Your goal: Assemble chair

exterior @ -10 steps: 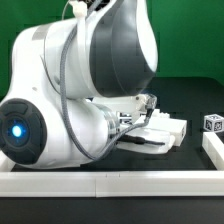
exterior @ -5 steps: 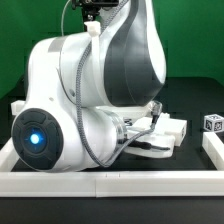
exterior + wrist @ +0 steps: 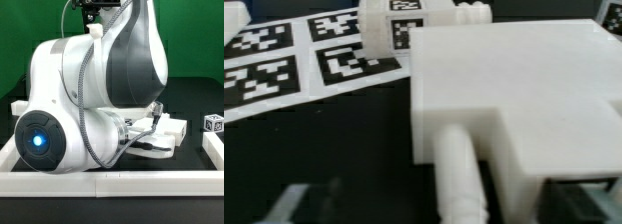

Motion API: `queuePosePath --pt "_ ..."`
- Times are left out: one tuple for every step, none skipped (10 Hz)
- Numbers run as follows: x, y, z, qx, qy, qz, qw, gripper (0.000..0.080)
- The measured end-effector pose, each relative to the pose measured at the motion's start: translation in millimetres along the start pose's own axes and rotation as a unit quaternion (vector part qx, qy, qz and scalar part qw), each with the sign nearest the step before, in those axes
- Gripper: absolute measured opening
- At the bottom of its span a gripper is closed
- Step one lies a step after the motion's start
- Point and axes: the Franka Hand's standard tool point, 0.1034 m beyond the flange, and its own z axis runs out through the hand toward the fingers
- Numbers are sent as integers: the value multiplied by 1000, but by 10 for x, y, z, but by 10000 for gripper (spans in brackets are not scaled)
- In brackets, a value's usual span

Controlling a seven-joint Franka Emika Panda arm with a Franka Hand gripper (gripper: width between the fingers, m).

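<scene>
A large blocky white chair part (image 3: pixel 509 90) fills the wrist view, with a stepped block and a thin white peg (image 3: pixel 455 175) running from it toward the camera. My gripper (image 3: pixel 446 208) is open. Its dark fingers (image 3: pixel 299 205) stand on either side of the peg and block, with a dark gap on the peg's side. In the exterior view the same white parts (image 3: pixel 170 128) lie on the black table, just to the right of my arm. The arm's bulk hides most of the gripper there. Beyond the big part stands another tagged white chair piece (image 3: pixel 402 22).
The marker board (image 3: pixel 304 60) lies flat beside the big part. A small tagged white block (image 3: pixel 212 123) sits at the exterior view's right, close to the white border rail (image 3: pixel 110 180) that runs along the front and right side. My arm (image 3: pixel 90 100) blocks the table's left and middle.
A second ago the arm shifted slightly toward the exterior view's right. Since half a second ago it has stayed almost still. The white parts have not moved.
</scene>
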Motion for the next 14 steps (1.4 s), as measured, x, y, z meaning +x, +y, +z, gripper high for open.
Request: queuePosePath --pt "1 1 2 0 0 0 1000 454" --pt "3 1 4 0 0 0 1000 243" --pt "4 1 5 0 -1 0 1000 110" --pt "4 1 5 0 -1 0 1000 110" --pt "4 1 5 0 -1 0 1000 110" --pt "-2 -3 0 0 -1 0 1000 110" --pt "-17 -27 -49 -1 2 -2 1000 111" --pt "-116 -52 -149 -3 -7 -2 1000 111" --pt "-214 -85 -291 -6 -10 -6 1000 111" --pt "-294 -130 -429 -6 0 -12 1000 111" --pt "-396 -159 -549 -5 12 -19 1000 111" --pt "-549 -196 -686 -7 27 -31 999 111" --pt "-734 -288 -828 -8 62 -61 996 111" --pt "-772 -350 -880 -4 115 -74 991 111"
